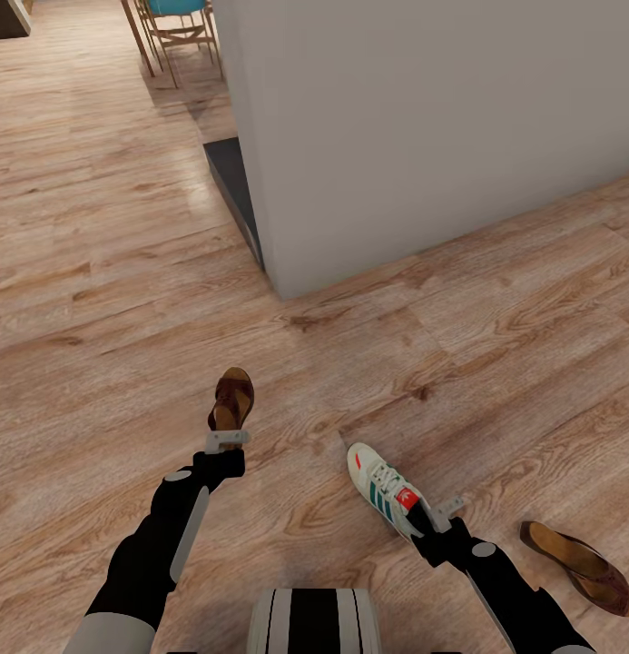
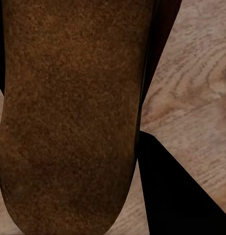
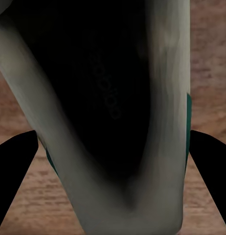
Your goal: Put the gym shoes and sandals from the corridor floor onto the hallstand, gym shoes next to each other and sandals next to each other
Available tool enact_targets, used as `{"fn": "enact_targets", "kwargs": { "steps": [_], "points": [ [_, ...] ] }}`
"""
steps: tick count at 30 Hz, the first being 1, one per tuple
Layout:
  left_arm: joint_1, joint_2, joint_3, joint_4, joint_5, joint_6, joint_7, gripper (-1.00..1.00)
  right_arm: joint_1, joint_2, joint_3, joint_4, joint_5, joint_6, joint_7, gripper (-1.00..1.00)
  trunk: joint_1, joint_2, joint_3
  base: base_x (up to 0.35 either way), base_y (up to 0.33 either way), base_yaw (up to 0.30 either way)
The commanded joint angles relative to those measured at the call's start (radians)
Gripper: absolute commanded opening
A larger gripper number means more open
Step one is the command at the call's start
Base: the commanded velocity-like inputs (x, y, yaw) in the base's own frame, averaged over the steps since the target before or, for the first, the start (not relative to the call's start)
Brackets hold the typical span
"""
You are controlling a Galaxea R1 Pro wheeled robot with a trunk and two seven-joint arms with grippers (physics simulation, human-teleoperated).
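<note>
The left tool (image 1: 226, 440) is closed on the heel end of a brown sandal (image 1: 232, 400), which it holds out over the corridor floor (image 1: 96, 300) with the toe pointing away from the robot (the left wrist view sits right against its tan footbed (image 2: 69, 122)). The right tool (image 1: 438, 513) is clamped on the heel of a white gym shoe (image 1: 384, 490) with green stripes, its dark opening (image 3: 98, 98) close under the right wrist camera. The second sandal (image 1: 582, 565) lies on the floor just to the right of the right arm, and a grey wall (image 1: 423, 118) stands ahead.
</note>
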Motion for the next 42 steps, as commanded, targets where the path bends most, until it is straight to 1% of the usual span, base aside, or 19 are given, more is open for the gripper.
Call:
{"fn": "enact_targets", "kwargs": {
  "steps": [1,13,15,17,21,23,24,25,26,28,29,30,31,32,34,35,37,40,42],
  "points": [
    [0.000,0.000,0.000,-0.001,-0.001,0.006,-0.002,-1.00,0.000,-0.001,0.002,-0.002,0.010,0.005,0.004,-1.00,0.000,0.000,-0.001,0.000,0.000,0.000],
    [0.000,0.000,0.000,-0.001,-0.001,0.006,-0.002,-1.00,0.000,-0.001,-0.002,-0.007,0.009,0.005,0.004,-1.00,-0.006,0.003,0.046,0.000,0.000,0.000],
    [0.000,0.000,0.000,-0.001,-0.001,0.018,-0.002,-1.00,0.000,-0.001,-0.006,-0.016,0.006,0.008,0.004,-1.00,-0.006,0.003,0.053,0.000,0.000,0.000],
    [0.000,0.000,0.000,-0.001,-0.001,0.038,-0.003,-1.00,0.000,-0.001,-0.009,-0.045,0.002,0.013,0.005,-1.00,-0.007,0.003,0.061,0.000,0.000,0.000],
    [0.000,0.000,0.000,-0.002,-0.002,0.054,-0.003,-1.00,0.000,-0.001,-0.017,-0.107,-0.004,0.021,0.004,-1.00,-0.009,0.004,0.077,0.000,0.000,0.000],
    [0.000,0.000,-0.001,-0.002,-0.002,0.057,-0.003,-1.00,0.000,0.001,-0.029,-0.154,-0.007,0.040,0.003,-1.00,-0.010,0.005,0.084,0.000,0.000,0.000],
    [0.000,0.000,-0.002,-0.002,-0.002,0.057,-0.003,-1.00,0.000,0.005,-0.036,-0.182,-0.009,0.062,0.002,-1.00,-0.010,0.005,0.088,0.000,0.000,0.000],
    [0.000,0.000,-0.002,-0.003,-0.002,0.058,-0.003,-1.00,0.000,0.011,-0.046,-0.213,-0.017,0.102,0.002,-1.00,-0.011,0.005,0.092,0.000,0.000,0.000],
    [0.000,-0.001,-0.004,-0.003,-0.002,0.058,-0.003,-1.00,0.000,0.018,-0.061,-0.260,-0.037,0.169,0.001,-1.00,-0.011,0.006,0.096,0.000,0.000,0.000],
    [0.000,-0.004,-0.006,-0.004,-0.002,0.059,-0.003,-1.00,0.000,0.023,-0.082,-0.332,-0.082,0.267,0.000,-1.00,-0.012,0.006,0.104,0.000,0.000,0.000],
    [0.000,-0.006,-0.007,-0.006,-0.003,0.059,-0.003,-1.00,0.000,0.024,-0.087,-0.349,-0.094,0.288,0.000,-1.00,-0.013,0.006,0.108,0.000,0.000,0.000],
    [0.000,-0.016,-0.016,-0.027,-0.002,0.060,-0.003,-1.00,0.000,0.025,-0.120,-0.415,-0.150,0.352,-0.003,-1.00,-0.013,0.007,0.111,0.000,0.000,0.000],
    [0.000,-0.017,-0.020,-0.032,-0.002,0.060,-0.003,-1.00,0.000,0.025,-0.130,-0.424,-0.157,0.359,-0.003,-1.00,-0.014,0.007,0.115,0.000,0.000,0.000],
    [0.000,-0.019,-0.032,-0.042,-0.001,0.061,-0.003,-1.00,0.000,0.025,-0.154,-0.437,-0.167,0.368,-0.004,-1.00,-0.014,0.007,0.119,0.000,0.000,0.000],
    [0.000,-0.022,-0.067,-0.067,-0.001,0.067,-0.003,-1.00,0.000,0.024,-0.226,-0.453,-0.179,0.378,-0.004,-1.00,-0.015,0.007,0.127,0.000,0.000,0.000],
    [0.000,-0.023,-0.076,-0.074,-0.001,0.071,-0.003,-1.00,0.000,0.024,-0.246,-0.457,-0.180,0.380,-0.004,-1.00,-0.015,0.008,0.131,0.000,0.000,0.000],
    [0.000,-0.027,-0.110,-0.103,0.000,0.090,-0.003,-1.00,0.000,0.025,-0.322,-0.476,-0.183,0.385,-0.004,-1.00,-0.016,0.008,0.139,0.000,0.000,0.000],
    [0.000,-0.032,-0.122,-0.114,0.001,0.097,-0.004,-1.00,0.000,0.026,-0.349,-0.483,-0.182,0.387,-0.005,-1.00,-0.018,0.009,0.150,0.000,0.000,0.000],
    [0.000,-0.035,-0.127,-0.117,0.002,0.099,-0.004,-1.00,0.000,0.028,-0.355,-0.485,-0.180,0.388,-0.005,-1.00,-0.019,0.009,0.159,0.000,0.000,0.000]
  ]
}}
